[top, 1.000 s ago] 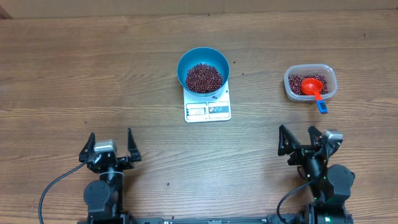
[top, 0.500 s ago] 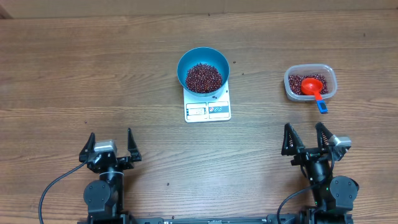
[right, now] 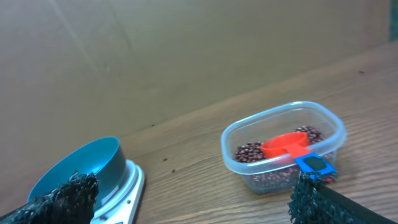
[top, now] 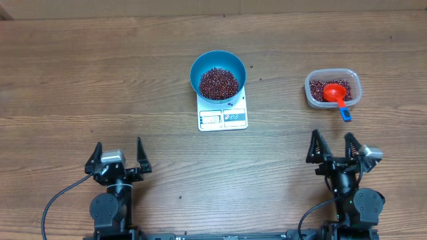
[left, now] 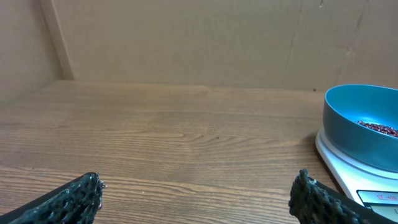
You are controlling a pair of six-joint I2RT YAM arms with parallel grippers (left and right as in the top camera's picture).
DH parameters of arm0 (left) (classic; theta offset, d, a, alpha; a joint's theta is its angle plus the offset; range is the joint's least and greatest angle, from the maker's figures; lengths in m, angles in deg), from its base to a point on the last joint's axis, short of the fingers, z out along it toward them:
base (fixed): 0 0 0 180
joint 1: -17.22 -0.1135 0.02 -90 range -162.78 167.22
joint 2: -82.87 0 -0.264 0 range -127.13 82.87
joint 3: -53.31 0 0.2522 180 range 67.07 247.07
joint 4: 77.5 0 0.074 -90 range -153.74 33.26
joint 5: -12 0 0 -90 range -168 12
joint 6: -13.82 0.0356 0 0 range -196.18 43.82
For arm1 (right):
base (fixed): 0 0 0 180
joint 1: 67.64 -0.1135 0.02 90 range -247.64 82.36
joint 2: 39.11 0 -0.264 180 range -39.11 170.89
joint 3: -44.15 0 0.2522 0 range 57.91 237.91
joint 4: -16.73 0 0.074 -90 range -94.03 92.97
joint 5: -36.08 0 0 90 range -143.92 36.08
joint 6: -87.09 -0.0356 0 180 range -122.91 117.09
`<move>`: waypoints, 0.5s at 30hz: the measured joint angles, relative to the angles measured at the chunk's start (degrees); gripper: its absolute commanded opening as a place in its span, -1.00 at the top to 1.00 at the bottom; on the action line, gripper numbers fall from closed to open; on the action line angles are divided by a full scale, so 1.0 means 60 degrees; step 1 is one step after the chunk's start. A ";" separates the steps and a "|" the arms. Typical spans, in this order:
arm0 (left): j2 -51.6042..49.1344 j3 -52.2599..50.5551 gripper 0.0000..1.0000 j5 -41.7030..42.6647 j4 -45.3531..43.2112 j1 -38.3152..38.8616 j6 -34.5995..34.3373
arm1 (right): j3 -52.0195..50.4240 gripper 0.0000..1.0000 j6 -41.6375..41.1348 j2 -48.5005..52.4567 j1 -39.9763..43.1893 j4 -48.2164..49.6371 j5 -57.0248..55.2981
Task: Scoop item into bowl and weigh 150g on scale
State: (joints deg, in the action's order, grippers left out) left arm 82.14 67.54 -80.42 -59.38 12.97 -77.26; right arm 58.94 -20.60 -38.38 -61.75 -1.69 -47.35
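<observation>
The blue bowl of red-brown beans sits on the white scale. The left gripper and right gripper stand open, empty.

Black arms; ridged black fingers; black cables.

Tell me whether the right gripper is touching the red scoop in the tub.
Apart. The overhead view shows the right gripper open, with bare table between it and the red scoop lying in the clear tub.
</observation>
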 measured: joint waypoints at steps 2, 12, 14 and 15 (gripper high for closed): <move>0.0000 0.0000 -0.99 -0.0004 0.0000 0.0000 -0.0004 | 0.0000 -1.00 -0.0080 0.0000 -0.0073 -0.0015 -0.0244; 0.0000 0.0000 -0.98 -0.0004 0.0000 0.0000 -0.0004 | 0.0000 -1.00 0.0772 0.0000 -0.1133 -0.0022 -0.0521; 0.0000 0.0000 -0.98 -0.0004 0.0000 0.0000 -0.0004 | 0.0000 -1.00 0.0984 0.0000 -0.1213 -0.0018 -0.0525; 0.0000 0.0000 -0.98 -0.0004 0.0000 0.0000 0.0000 | 0.0000 -1.00 0.1056 0.0000 -0.1235 -0.0015 -0.0532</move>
State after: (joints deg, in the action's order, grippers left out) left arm 82.14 67.54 -80.44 -59.38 12.97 -77.26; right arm 58.94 -14.27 -38.38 -69.16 -1.78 -50.54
